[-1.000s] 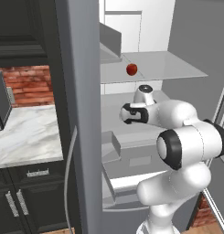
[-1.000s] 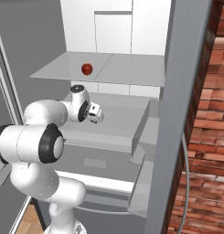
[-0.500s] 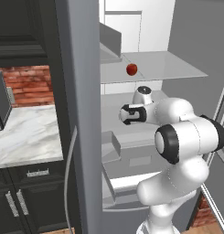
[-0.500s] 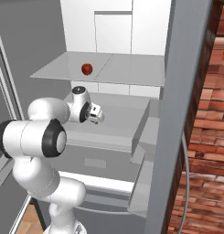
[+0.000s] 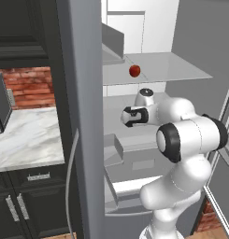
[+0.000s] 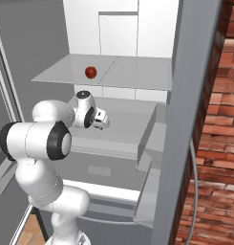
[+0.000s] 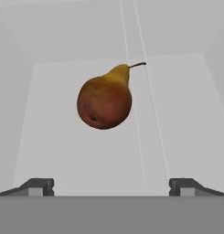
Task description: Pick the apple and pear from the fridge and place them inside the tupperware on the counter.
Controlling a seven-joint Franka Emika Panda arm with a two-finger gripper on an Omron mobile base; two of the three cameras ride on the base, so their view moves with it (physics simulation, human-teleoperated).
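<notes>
Reaching into fridge (image 5: 83, 116): gripper (image 7: 111, 185) wide open, holding nothing; pear (image 7: 105, 99) just ahead; apple (image 5: 134, 71) near shelf front edge.

The arm (image 5: 190, 135) folds forward, its fingers (image 7: 38, 186) spread wide, holding nothing.

Arm (image 5: 190, 140) white, fat and round, shiny. Black rings at joints. Claw (image 7: 111, 185) tips small, dark grey.
</notes>
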